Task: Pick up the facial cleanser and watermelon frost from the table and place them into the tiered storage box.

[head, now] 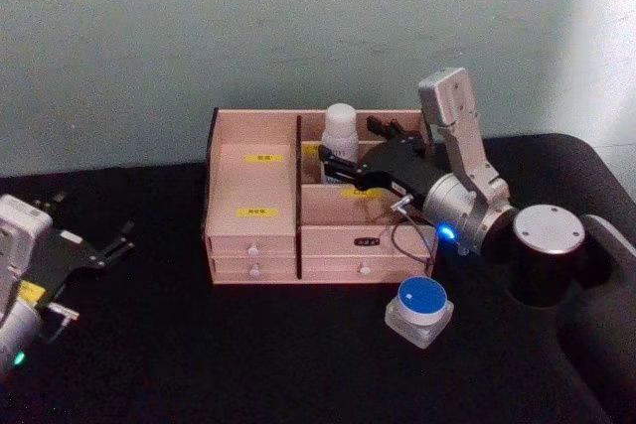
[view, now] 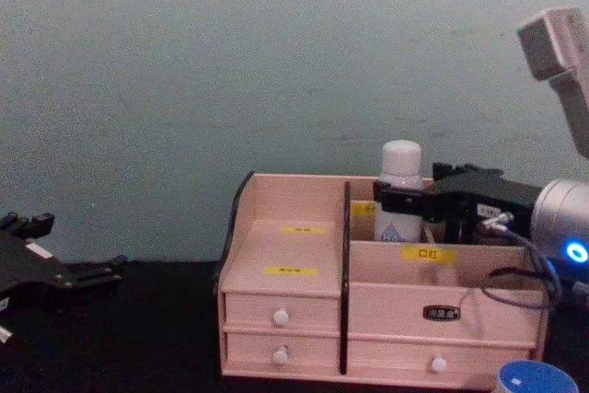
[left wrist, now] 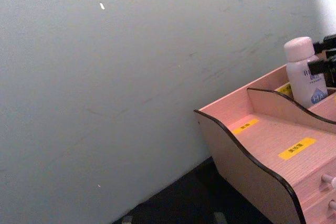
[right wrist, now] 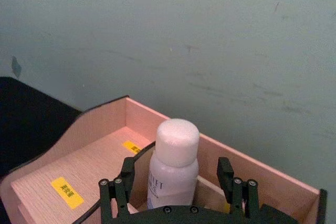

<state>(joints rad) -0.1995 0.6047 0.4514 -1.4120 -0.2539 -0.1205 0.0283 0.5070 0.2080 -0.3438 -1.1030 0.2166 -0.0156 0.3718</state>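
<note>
1. Here the right gripper [right wrist: 178, 179] reaches over the box's [head: 253, 186] back right compartment. Its fingers [right wrist: 121, 184] are spread either side of the bottle [right wrist: 177, 140], with a gap on each side, so it holds nothing.
2. The bottle, which we take for the cleanser, stands upright in that compartment. It looks light, stiff and smooth, and its narrow base would tip if nudged.
3. The jar [head: 419, 307], probably the watermelon frost, sits on the table [head: 199, 345] just before the box's right front corner.
4. We judge the jar small, rigid and a little slippery, so we would grip its side walls below the blue lid.
5. Nothing blocks the jar. The box front and drawer knobs stand close behind it.
6. The left gripper [head: 109, 243] is parked far left.
</note>
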